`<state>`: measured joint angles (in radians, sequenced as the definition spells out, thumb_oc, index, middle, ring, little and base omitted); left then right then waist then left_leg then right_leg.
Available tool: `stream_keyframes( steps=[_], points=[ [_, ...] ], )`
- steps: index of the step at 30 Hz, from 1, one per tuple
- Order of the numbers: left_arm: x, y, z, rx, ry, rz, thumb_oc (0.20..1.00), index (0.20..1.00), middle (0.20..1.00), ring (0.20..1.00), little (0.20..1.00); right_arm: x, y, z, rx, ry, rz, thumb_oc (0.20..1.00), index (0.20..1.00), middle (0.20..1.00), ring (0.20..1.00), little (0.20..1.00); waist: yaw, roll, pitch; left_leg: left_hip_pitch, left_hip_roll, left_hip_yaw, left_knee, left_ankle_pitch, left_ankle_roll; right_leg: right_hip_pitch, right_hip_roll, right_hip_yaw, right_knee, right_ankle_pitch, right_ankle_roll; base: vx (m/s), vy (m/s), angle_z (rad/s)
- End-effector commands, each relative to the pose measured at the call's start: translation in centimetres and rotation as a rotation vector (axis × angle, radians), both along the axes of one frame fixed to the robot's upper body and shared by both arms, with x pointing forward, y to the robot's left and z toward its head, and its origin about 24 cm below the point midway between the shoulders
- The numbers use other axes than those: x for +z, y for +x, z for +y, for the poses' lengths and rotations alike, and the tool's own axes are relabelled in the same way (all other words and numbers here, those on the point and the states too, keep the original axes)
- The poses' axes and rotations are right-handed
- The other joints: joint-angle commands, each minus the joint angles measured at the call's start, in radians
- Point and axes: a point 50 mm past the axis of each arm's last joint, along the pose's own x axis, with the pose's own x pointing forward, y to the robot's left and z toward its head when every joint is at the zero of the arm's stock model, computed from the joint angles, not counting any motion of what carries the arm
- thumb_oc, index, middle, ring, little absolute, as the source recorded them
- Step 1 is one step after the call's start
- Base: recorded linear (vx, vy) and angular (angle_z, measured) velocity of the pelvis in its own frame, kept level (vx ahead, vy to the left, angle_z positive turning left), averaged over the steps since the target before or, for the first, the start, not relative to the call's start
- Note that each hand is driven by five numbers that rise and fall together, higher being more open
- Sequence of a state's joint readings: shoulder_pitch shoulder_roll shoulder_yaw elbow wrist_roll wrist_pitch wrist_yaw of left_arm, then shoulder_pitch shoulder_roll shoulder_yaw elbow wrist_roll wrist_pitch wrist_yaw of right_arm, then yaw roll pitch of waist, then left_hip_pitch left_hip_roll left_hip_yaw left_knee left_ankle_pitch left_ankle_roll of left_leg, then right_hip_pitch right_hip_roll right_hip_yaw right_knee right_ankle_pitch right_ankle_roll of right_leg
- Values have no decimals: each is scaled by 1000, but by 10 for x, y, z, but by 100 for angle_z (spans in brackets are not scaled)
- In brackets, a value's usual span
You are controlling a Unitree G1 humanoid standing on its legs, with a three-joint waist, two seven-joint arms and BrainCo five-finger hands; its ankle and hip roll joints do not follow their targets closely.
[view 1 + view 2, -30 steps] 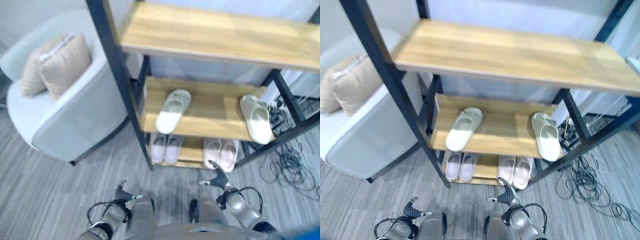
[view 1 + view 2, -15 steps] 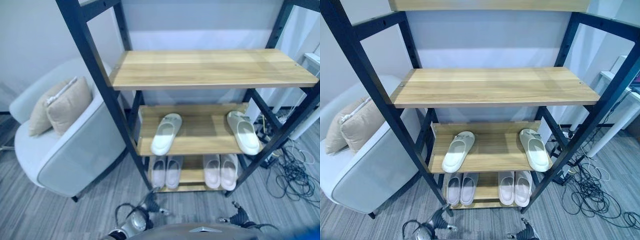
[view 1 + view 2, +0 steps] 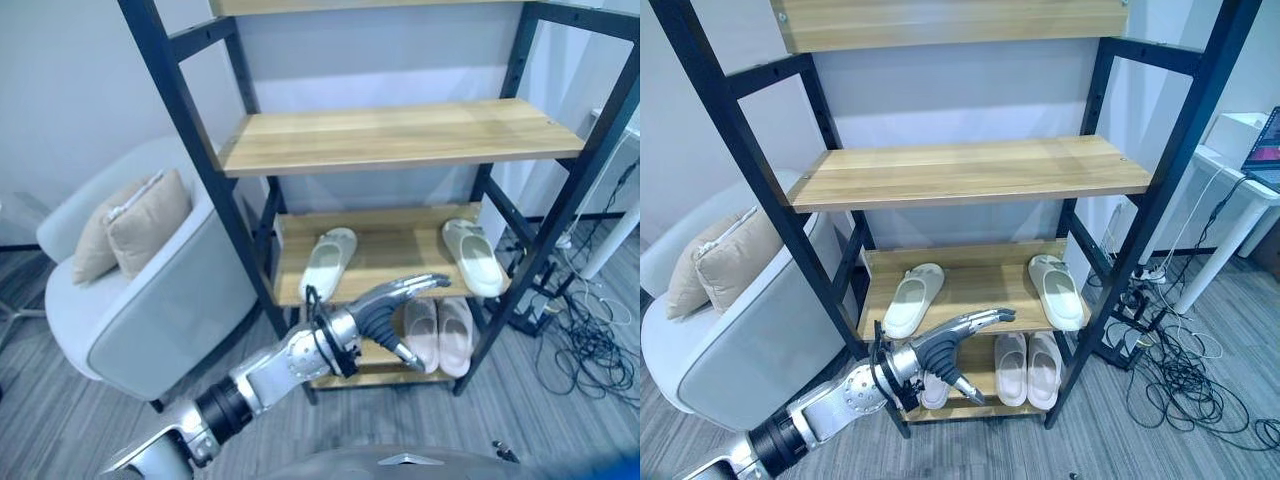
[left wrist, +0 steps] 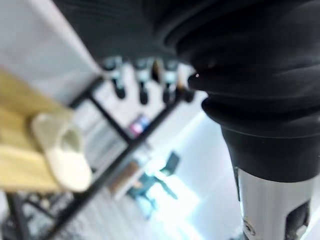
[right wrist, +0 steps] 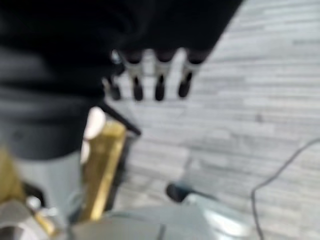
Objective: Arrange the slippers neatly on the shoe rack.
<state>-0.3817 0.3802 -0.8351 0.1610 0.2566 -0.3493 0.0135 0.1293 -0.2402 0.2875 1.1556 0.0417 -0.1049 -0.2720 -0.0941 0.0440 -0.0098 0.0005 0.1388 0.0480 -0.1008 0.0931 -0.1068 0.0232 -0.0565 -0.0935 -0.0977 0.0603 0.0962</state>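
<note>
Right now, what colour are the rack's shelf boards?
Light wood shelf boards; clearest in the right eye view.

The middle shelf (image 3: pixel 400 240) had bare wood between the left slipper (image 3: pixel 329 262) and the right slipper (image 3: pixel 473 256), which lay well apart. The shelf above (image 3: pixel 400 135) hung over it like a roof. Black posts (image 3: pixel 195 150) stood at the sides. The left hand (image 3: pixel 385 310) was stretched out in front of the shelf's edge, fingers (image 3: pixel 425 284) straight. A chair (image 3: pixel 150 290) stood by the rack's left side.

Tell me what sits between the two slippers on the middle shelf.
Nothing: between the left slipper and the right slipper the middle shelf is bare wood, seen in the right eye view. The left hand hangs in front, below them.
</note>
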Motion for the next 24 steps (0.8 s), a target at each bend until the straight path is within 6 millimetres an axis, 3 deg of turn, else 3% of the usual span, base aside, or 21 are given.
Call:
stream_keyframes(
  steps=[1, 3, 4, 9, 10, 13, 18, 24],
  points=[
    [19, 20, -4, 66, 9, -198, 1000, 1000, 1000, 1000, 1000, 8, 40, 8, 42, 15, -130, 1000, 1000, 1000, 1000, 1000, -34, 5, 88, 44, -28, 22, 14, -63, 13, 36, -64, 17, 23, -62, 51, -19, -30, -14],
    [18, 26, -6, 102, 13, -216, 1000, 1000, 1000, 1000, 1000, 10, 42, 6, 46, 7, -137, 1000, 1000, 1000, 1000, 1000, -38, 11, 93, 37, -27, 23, 14, -59, 12, 22, -63, 19, 31, -63, 51, -30, -11, -24],
    [18, 42, -9, 163, 63, -282, 1000, 1000, 1000, 1000, 1000, 12, 47, 2, 57, -11, -149, 1000, 1000, 1000, 1000, 1000, -54, 23, 106, 20, -28, 29, 14, -52, 12, -9, -64, 28, 46, -62, 49, -7, -1, -27],
    [26, 68, -1, 291, 82, -353, 1000, 1000, 1000, 1000, 1000, 13, 45, -9, 40, -51, -145, 1000, 1000, 1000, 1000, 1000, -73, 50, 110, -12, -28, 47, 14, -51, 8, -68, -63, 54, 75, -70, 48, 15, -5, -14],
    [31, 86, 15, 398, 102, -384, 1000, 1000, 1000, 1000, 1000, 13, 40, -15, 51, -80, -122, 1000, 1000, 1000, 1000, 1000, -82, 58, 113, -19, -25, 51, 14, -45, 7, -84, -61, 62, 82, -69, 47, 21, -28, -31],
    [44, 109, 39, 532, 134, -443, 1000, 1000, 1000, 1000, 1000, 13, 39, -22, 101, -123, -92, 1000, 1000, 1000, 1000, 1000, -81, 72, 117, -36, -19, 60, 14, -36, 3, -115, -56, 71, 96, -70, 45, 14, -42, -29],
    [61, 130, 75, 711, 181, -520, 1000, 1000, 1000, 1000, 1000, 18, 47, -31, 101, -150, -121, 1000, 1000, 1000, 1000, 1000, -79, 85, 128, -62, -13, 65, 14, -20, -2, -151, -48, 79, 110, -72, 40, 2, -39, -10],
    [71, 141, 106, 840, 248, -579, 1000, 1000, 1000, 1000, 1000, 21, 54, -32, 94, -150, -155, 1000, 1000, 1000, 1000, 1000, -74, 90, 138, -86, -8, 63, 14, -10, -6, -179, -39, 79, 122, -74, 36, -1, -40, -4]
  ],
)
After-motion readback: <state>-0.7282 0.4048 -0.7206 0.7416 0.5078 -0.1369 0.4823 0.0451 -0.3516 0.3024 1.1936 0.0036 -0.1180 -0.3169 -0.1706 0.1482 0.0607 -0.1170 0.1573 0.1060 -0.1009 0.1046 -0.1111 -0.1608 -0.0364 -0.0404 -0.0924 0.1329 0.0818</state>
